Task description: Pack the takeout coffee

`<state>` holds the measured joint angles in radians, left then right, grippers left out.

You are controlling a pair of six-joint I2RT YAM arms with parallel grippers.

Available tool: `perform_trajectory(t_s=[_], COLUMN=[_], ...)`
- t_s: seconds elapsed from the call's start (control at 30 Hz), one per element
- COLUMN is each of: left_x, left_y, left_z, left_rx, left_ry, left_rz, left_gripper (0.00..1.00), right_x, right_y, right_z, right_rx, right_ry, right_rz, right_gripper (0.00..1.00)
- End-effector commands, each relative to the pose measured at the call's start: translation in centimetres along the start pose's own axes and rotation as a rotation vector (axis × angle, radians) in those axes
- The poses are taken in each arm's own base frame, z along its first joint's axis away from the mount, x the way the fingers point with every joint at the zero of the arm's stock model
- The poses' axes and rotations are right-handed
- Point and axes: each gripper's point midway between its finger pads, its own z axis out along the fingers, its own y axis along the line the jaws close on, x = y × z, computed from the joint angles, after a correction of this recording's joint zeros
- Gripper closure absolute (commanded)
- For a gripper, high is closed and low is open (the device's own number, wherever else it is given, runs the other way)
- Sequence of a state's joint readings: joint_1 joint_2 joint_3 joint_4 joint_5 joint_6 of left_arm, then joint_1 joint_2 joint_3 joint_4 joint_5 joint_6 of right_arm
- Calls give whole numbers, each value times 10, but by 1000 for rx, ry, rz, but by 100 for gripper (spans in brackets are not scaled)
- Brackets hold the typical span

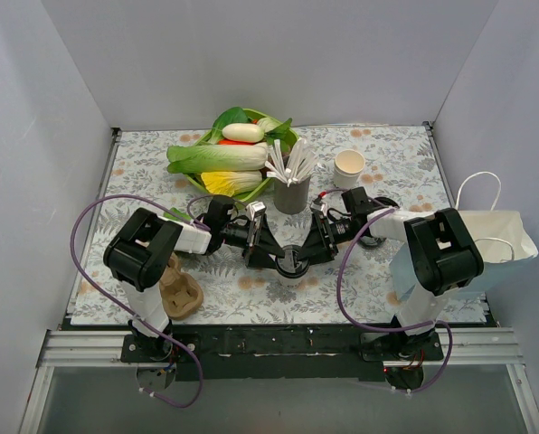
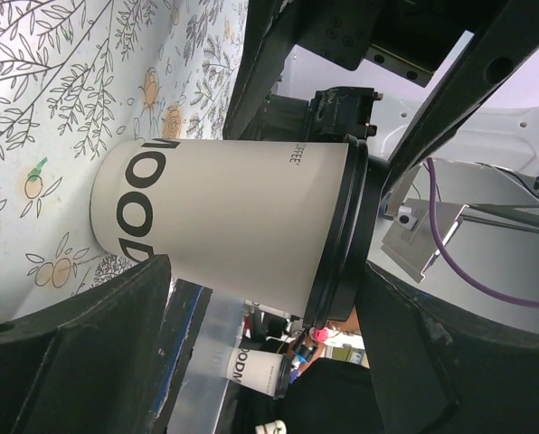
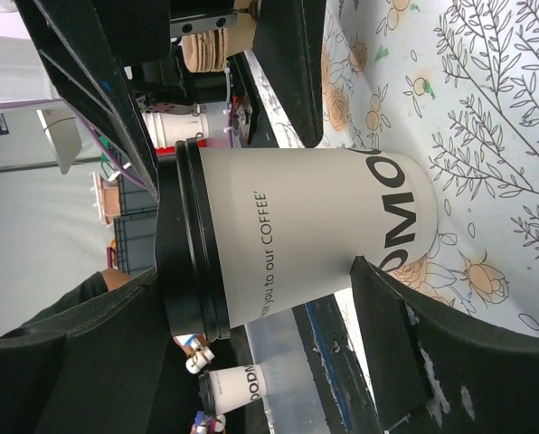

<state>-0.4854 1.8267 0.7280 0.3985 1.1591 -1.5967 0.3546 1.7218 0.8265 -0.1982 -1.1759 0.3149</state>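
Left hand (image 1: 274,256) and right hand (image 1: 312,253) both spread wide round the takeout coffee (image 1: 294,263), right up against it, honestly can't tell if they're squeezing.

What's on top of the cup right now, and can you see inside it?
A black lid sits on the cup, closing its mouth. Because the lid covers the opening, whatever is inside cannot be seen.

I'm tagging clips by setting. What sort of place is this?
Probably a lab test cell staged as a café counter: white walls box in the table, two robot arms are bolted at its edge, and a lidded paper cup, straws and a paper bag are set out.
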Motion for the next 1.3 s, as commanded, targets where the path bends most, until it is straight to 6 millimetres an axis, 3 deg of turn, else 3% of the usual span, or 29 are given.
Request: perform_trajectory(t_s=[0.0, 0.3, 0.53, 0.73, 0.83, 1.0, 1.23, 1.27], left_x=[-4, -1, 11, 5, -7, -21, -18, -18], left_y=[51, 65, 88, 86, 69, 12, -19, -21], left_z=[3, 2, -1, 1, 2, -1, -9, -10], left_rx=[-150, -175, -239, -229, -190, -57, -25, -27], left_ry=[-90, -107, -118, -120, -124, -150, -140, -141], left_rz=[-125, -101, -124, -105, -14, 149, 262, 277], left_gripper=[22, 23, 25, 24, 18, 12, 9, 2], right_x=[4, 4, 19, 17, -2, -25, -21, -21], right_y=[-19, -26, -35, -31, -18, 0, 9, 9], right_z=[3, 3, 4, 3, -1, -13, -19, -19], right_rx=[35, 60, 75, 70, 81, 138, 153, 156], right_ry=[-10, -24, -20, -27, -40, -35, -19, -18], right_rz=[45, 29, 82, 39, -87, -298, -356, -362], right_gripper=[17, 18, 17, 17, 17, 12, 8, 8])
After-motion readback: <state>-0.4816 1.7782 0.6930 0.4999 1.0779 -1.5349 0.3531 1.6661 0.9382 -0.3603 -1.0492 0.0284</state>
